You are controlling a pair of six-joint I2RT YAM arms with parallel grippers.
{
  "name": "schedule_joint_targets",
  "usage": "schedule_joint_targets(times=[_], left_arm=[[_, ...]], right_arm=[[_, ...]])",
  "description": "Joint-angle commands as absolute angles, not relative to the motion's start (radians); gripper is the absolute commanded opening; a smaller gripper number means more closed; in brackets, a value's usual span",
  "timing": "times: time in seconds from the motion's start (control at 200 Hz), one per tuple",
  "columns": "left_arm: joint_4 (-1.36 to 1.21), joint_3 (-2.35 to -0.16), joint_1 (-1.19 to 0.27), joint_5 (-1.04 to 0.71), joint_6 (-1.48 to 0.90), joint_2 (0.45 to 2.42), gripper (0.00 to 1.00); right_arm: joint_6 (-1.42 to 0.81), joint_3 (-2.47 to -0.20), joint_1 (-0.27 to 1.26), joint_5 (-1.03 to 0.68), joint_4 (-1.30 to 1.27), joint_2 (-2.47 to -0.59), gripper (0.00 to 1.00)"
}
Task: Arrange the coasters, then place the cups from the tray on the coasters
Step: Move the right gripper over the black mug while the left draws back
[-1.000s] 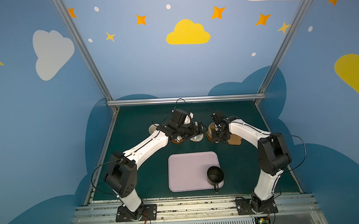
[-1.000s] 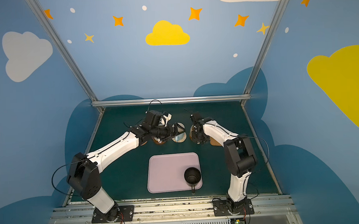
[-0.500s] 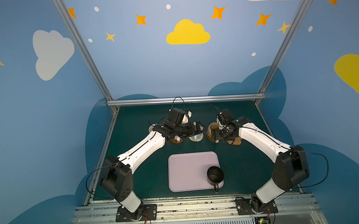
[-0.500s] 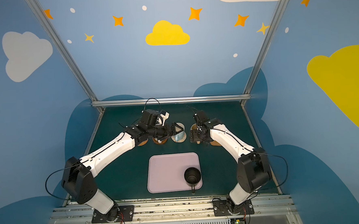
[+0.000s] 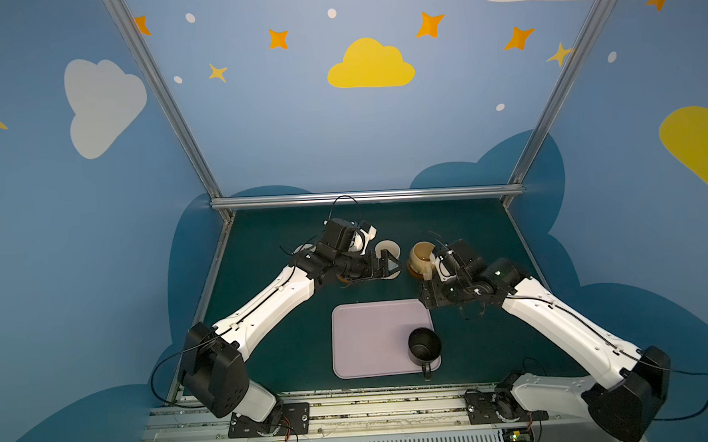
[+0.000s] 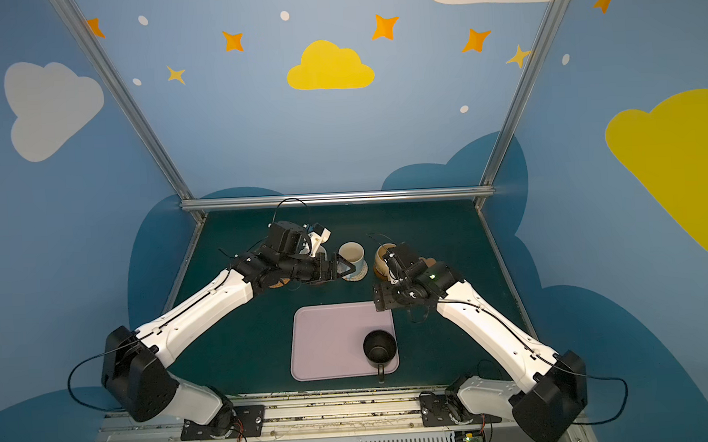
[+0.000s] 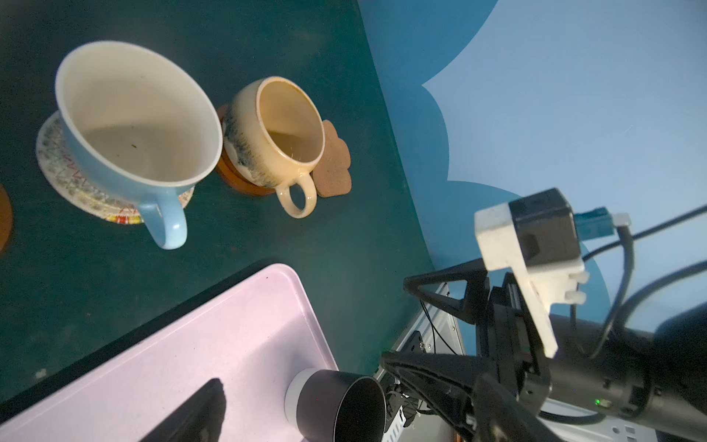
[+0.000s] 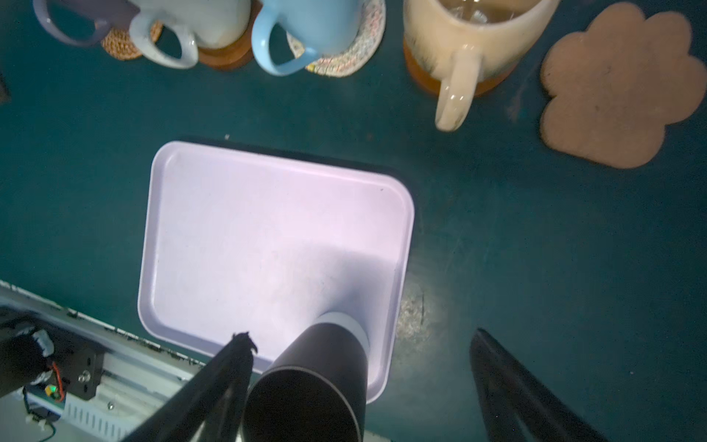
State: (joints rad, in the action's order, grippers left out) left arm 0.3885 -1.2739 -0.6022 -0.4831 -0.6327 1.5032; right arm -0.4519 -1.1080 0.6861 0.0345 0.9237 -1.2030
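The lilac tray (image 8: pixel 248 229) holds one black cup (image 5: pixel 423 347) at its front right corner. Behind the tray stand the lilac cup (image 8: pixel 76 23) on a tan woven coaster (image 8: pixel 122 46), the cream-white cup (image 8: pixel 191 23) on a brown disc (image 8: pixel 225 57), the light blue cup (image 7: pixel 134 126) on the whitish woven coaster (image 7: pixel 57 164), and the mustard yellow cup (image 7: pixel 275 134) on a brown disc (image 7: pixel 237 180). The paw-shaped cork coaster (image 8: pixel 619 84) lies bare beside it. My left gripper (image 5: pixel 386 264) is open and empty by the blue cup. My right gripper (image 8: pixel 361 336) hangs open above the tray's back right corner.
Dark green table (image 5: pixel 282 317) with blue walls on three sides and a metal rail (image 5: pixel 353 401) along the front. The right arm's gripper fingers (image 7: pixel 440 291) show in the left wrist view, close to the left gripper over the tray's right side.
My right gripper opened, let go of the mustard yellow cup on its brown disc, and drew back toward the tray. The left gripper stayed open, barely moving.
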Motion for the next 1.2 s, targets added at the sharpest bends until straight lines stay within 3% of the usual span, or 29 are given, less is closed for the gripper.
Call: schedule_joint_targets(times=[0.0,0.365,1.056,1.196], left_arm=[[0.412,-1.239,-0.6,-0.501,-0.628,1.469,1.0],[0.419,-1.154,-0.61,-0.467,-0.685,1.432,1.0],[0.36,-0.963,-0.629,-0.61,-0.794,1.343,0.98],[0.359,-0.932,-0.631,-0.604,-0.801,1.321,0.98]], right_arm=[[-0.532,-1.054,0.743,0.01,0.991,-1.154,0.89],[-0.703,-0.944,0.958,0.07,1.027,-1.053,0.89],[-0.923,-0.846,1.279,0.224,0.981,-1.092,0.89],[-0.948,-0.816,1.298,0.235,0.94,-1.128,0.84]])
